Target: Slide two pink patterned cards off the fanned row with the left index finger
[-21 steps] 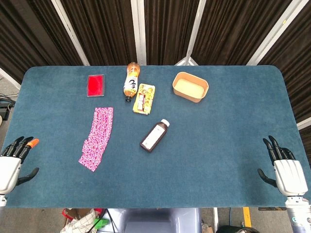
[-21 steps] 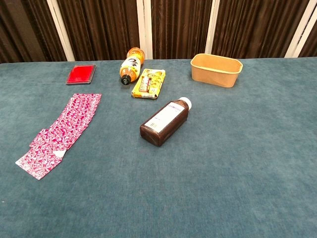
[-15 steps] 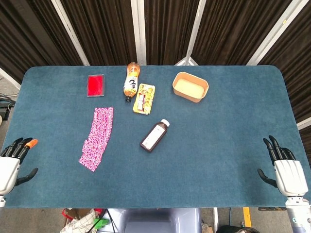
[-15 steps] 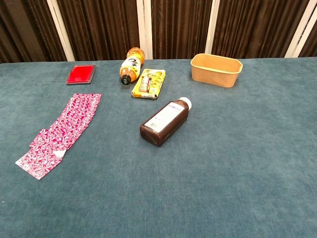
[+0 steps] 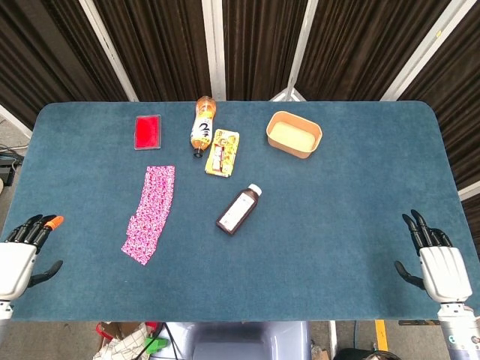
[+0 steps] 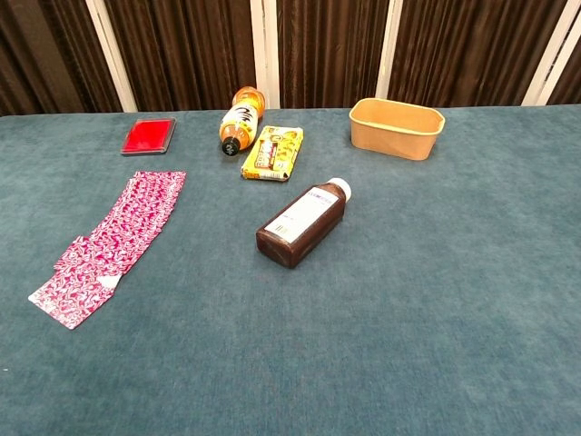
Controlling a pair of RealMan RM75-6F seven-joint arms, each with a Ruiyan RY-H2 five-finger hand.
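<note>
- Since the earlier frames the left hand has slipped a little lower and outward at the near left edge of the table; the right hand has hardly moved. Nothing on the cloth has shifted.
- Left hand: empty, fingers straight and a little apart, orange-tipped finger pointing up-table. Well apart from the cards.
- Right hand: empty, fingers spread and extended, at the near right edge, thumb out to the side.
- Neither hand shows in the chest view.
- Fanned row of pink patterned cards: lies flat on the left half of the table, running from a far end below the red case down and leftward to a near end. Cards overlap along the whole row.
- In the chest view the near-end cards look looser, perhaps slightly splayed from the rest; hard to be sure at this angle.
- Red case: far left, beyond the row.
- Orange drink bottle: on its side, cap toward the near edge, just beside a yellow snack packet.
- Brown bottle with white cap: on its side near table centre, cap pointing away.
- Tan tub: upright, far right of centre.
</note>
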